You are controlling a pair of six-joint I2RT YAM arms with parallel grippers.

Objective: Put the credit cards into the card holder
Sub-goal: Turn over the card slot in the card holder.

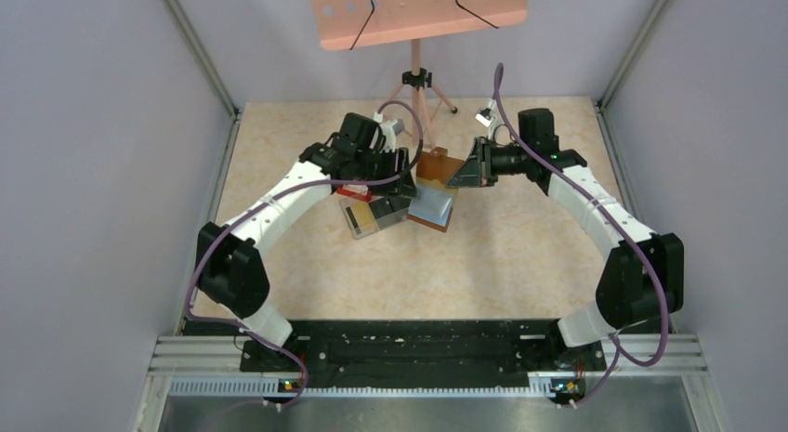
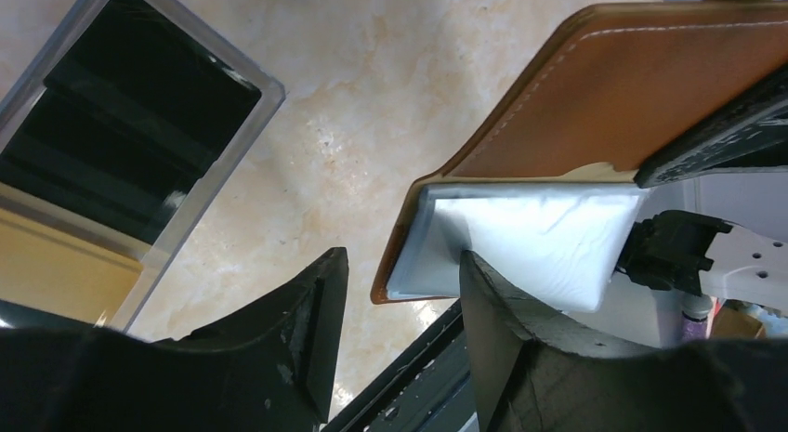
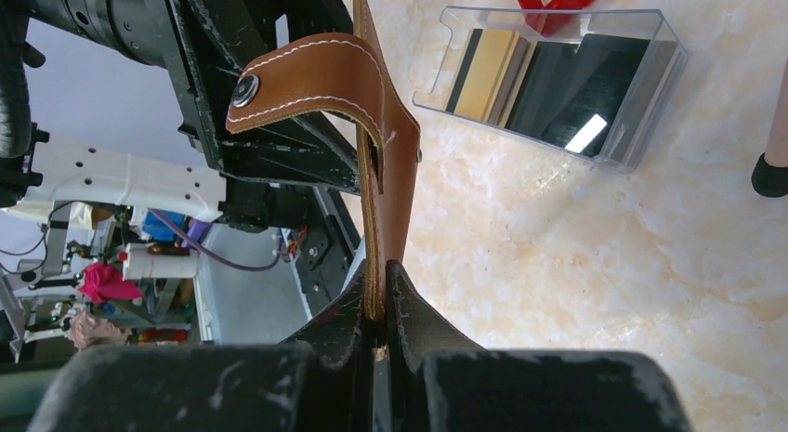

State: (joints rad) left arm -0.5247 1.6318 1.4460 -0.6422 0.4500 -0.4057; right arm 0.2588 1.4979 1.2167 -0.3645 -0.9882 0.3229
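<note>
The brown leather card holder (image 1: 437, 164) stands open and tilted at mid table, between both grippers. My right gripper (image 3: 381, 269) is shut on one leather edge and holds it upright, with the snap strap (image 3: 307, 74) curling over. A pale blue-white face (image 2: 548, 237) shows inside the card holder (image 2: 632, 88); I cannot tell whether it is a card. My left gripper (image 2: 401, 260) is open and empty, its fingers either side of the holder's lower corner. A tan card (image 3: 491, 74) and a black card (image 3: 576, 98) stand in a clear box (image 1: 372, 218).
A small red tray (image 1: 353, 191) lies beside the clear box, under the left arm. A pink music stand on a tripod (image 1: 418, 84) stands at the back. Grey walls close in both sides. A metal rail runs along the near edge.
</note>
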